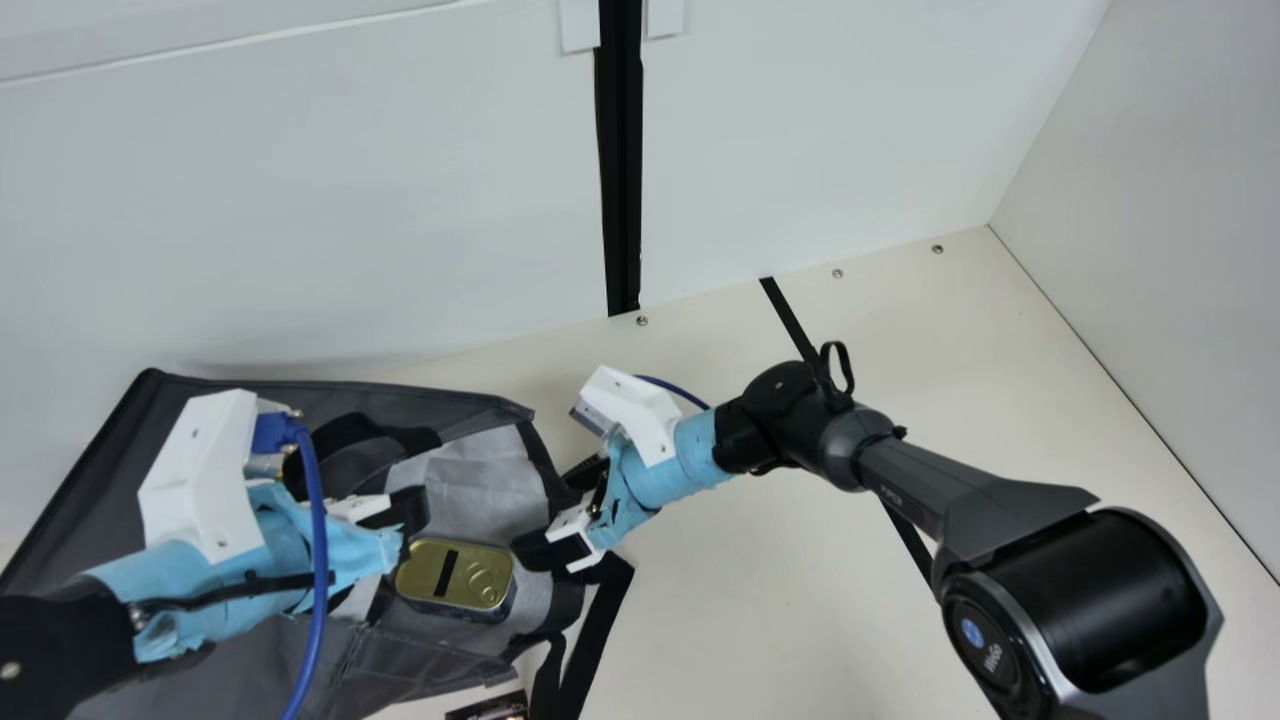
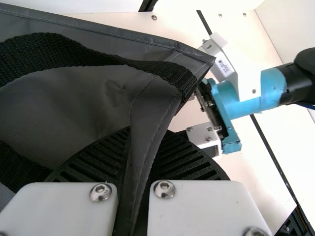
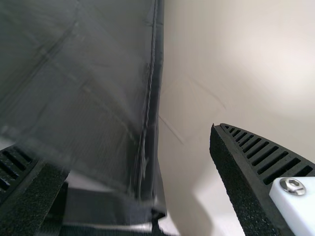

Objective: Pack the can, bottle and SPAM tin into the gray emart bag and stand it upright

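The gray emart bag [image 1: 110, 470] lies slack beneath the left pincer [image 2: 147, 142], whose fingers are drawn together on a fold of its fabric. The right pincer [image 3: 140, 152] is spread wide, a bag edge between its fingers but not gripped. The SPAM tin [image 1: 455, 578] sits gold lid up between the two pincers, against the gray cloth; whether fully inside, I can't tell. The bag should handle light and floppy, likely to crumple, so best taken by the rim; the tin looks rigid, probably heavy, best gripped across its sides.
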### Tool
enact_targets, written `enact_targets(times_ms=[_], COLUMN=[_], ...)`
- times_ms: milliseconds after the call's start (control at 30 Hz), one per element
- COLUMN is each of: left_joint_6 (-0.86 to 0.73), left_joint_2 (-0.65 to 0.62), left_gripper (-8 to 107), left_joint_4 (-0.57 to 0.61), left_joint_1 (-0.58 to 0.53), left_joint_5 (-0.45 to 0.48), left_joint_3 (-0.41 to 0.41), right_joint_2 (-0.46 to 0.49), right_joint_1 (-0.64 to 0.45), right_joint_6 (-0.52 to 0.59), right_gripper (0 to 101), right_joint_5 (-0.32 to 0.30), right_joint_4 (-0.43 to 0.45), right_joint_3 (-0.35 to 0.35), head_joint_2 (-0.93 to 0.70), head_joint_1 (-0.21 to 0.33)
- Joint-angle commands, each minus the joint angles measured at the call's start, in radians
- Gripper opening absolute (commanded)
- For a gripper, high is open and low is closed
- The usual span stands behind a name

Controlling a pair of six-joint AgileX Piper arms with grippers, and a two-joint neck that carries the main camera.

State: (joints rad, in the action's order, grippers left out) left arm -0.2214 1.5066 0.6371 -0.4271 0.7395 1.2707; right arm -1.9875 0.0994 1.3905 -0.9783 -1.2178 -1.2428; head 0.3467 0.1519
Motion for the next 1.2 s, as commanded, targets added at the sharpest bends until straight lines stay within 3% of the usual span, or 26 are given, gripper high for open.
enact_targets(times_ms=[0,167,633,1167], left_joint_6=[0.000,0.000,0.000,0.000], left_joint_2=[0.000,0.000,0.000,0.000], left_gripper=[-8,-8,-8,-8], left_joint_4=[0.000,0.000,0.000,0.000], left_joint_1=[0.000,0.000,0.000,0.000], left_joint_5=[0.000,0.000,0.000,0.000], left_joint_3=[0.000,0.000,0.000,0.000], right_joint_2=[-0.012,-0.043,-0.079,-0.030], right_joint_1=[0.007,0.023,0.025,-0.028], right_joint_6=[0.002,0.010,0.037,0.032], right_gripper=[95,95,1,0], right_joint_5=[0.000,-0.002,-0.039,-0.150], right_joint_4=[-0.002,-0.017,-0.064,-0.090], right_joint_3=[-0.006,-0.023,-0.037,0.004], head_joint_2=[0.002,0.002,0.002,0.002], head_joint_1=[0.023,0.023,0.023,0.023])
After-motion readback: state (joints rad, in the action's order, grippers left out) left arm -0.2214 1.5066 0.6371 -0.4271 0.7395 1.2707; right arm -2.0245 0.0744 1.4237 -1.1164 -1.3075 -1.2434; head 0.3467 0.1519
